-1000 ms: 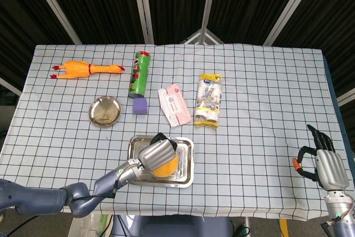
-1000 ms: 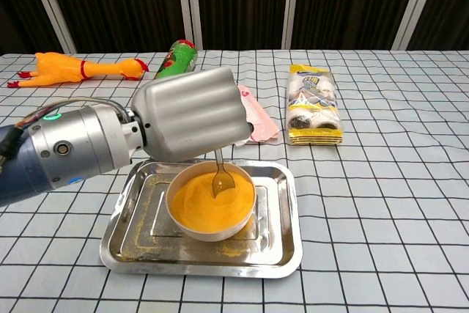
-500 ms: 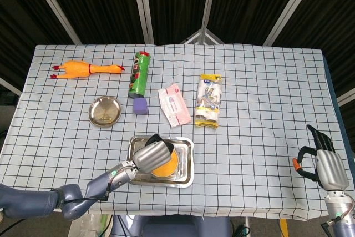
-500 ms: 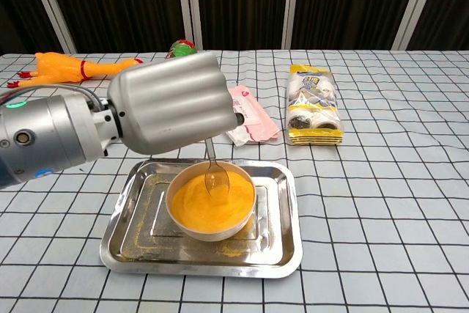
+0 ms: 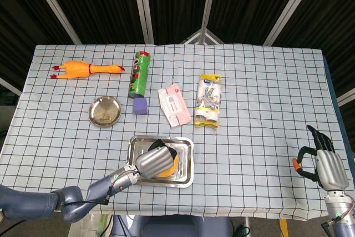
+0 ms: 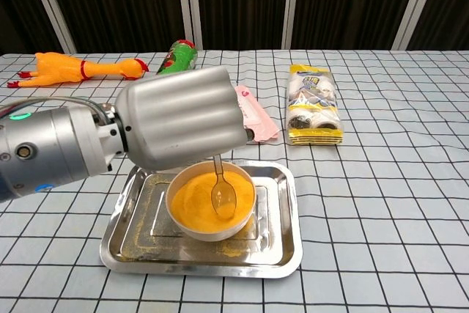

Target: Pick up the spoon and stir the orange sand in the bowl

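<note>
Left hand (image 6: 182, 117) grips clear plastic spoon (image 6: 222, 194), bowl end in orange sand (image 6: 198, 196) of round bowl (image 6: 176, 219) on steel tray (image 6: 282, 243). Right hand (image 5: 327, 166) near right, fingers apart, holding nothing.

No text, brand or number can be made out in either view. The green can (image 5: 140, 74) in the upper middle of the head view carries red and white printing too small to read. The pink packet (image 6: 253, 113) just right of centre in the chest view has a white label, blurred. The yellow-edged pack (image 6: 314, 105) in the upper right of the chest view shows blue printing at its top, not legible
</note>
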Robot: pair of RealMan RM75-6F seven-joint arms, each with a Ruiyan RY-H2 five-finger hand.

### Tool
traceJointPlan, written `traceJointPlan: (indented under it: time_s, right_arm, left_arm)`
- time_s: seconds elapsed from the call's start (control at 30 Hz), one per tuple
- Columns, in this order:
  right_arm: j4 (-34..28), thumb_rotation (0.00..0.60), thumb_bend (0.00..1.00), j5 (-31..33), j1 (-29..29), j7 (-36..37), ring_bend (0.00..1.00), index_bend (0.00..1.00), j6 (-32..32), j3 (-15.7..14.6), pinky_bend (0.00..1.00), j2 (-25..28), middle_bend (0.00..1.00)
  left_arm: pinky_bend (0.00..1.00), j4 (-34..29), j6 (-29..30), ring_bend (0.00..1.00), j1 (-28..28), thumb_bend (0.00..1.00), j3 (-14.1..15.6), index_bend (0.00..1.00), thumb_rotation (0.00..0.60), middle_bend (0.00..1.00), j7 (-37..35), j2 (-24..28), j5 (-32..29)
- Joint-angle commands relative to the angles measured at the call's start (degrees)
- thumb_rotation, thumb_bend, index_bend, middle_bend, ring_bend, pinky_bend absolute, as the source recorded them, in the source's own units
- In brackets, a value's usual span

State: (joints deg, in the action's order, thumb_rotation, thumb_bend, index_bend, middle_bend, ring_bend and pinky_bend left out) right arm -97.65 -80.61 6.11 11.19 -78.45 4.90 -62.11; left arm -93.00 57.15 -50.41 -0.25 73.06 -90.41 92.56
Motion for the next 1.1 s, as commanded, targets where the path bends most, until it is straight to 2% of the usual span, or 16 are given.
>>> traceJointPlan:
  time_s: [0.03,0.57,1.1]
  right_arm:
    - [-0.05,0.6,0.43,0.02,0.0,0.04,0.0,0.0,0.02,0.02,0.0,0.05,0.0]
    - [-0.13,0.6,0.43,-0.13,0.04,0.21,0.0,0.0,0.05,0.02,0.0,0.09,0.0]
    - [-0.39,0.6,0.43,-0.18,-0.09,0.04,0.0,0.0,-0.02,-0.12,0.0,0.19,0.0]
  left_arm:
    - [1.0,0.79,-0.82,1.0,-0.13,0.79,-0.05,0.79,0.6,1.0,0.72,-0.83,-0.16]
    - [1.0,4.16,-1.87,1.0,0.81,0.79,-2.54,0.8,0.6,1.0,4.08,-1.04,-5.17]
    - [1.0,2.63,0.38,1.0,1.01,0.79,-2.08,0.8,0.6,1.0,-1.95,-1.8,-0.97]
